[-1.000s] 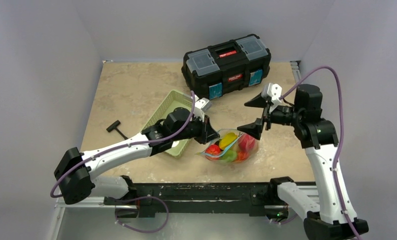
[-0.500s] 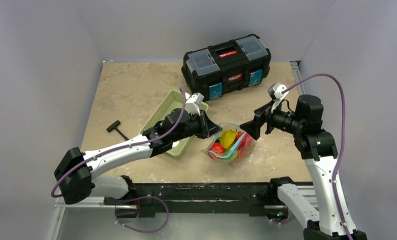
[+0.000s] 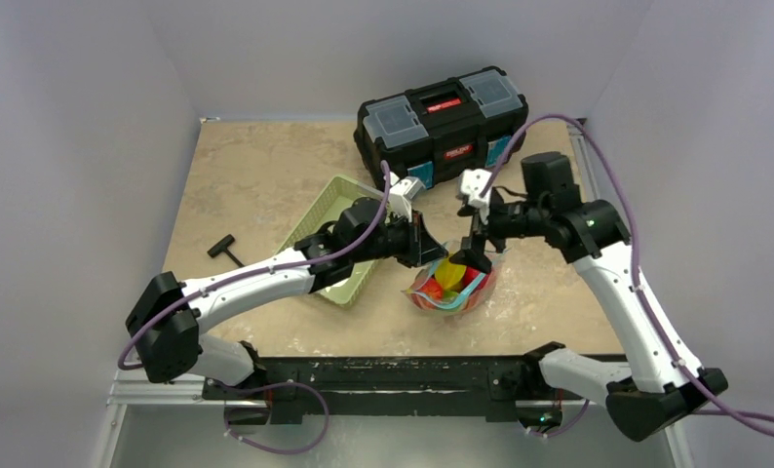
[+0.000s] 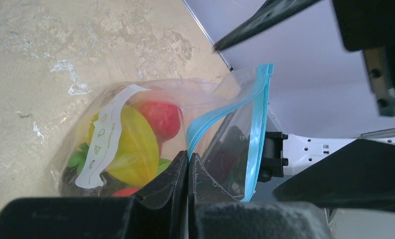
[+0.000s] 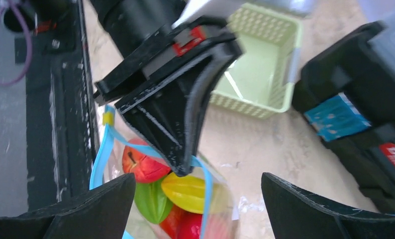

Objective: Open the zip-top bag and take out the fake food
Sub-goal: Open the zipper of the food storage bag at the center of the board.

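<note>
One zip-top bag [image 3: 453,291] sits lower centre of the top view, mouth gaping. Left gripper [image 4: 188,162] is clamped on its teal rim, and right gripper [image 5: 198,175] hangs spread wide just over the opening. Looks like the grab step: close in and pinch the rim. The fake food [image 5: 185,191] is all inside, with four-ish pieces showing and the rest hidden.
</note>
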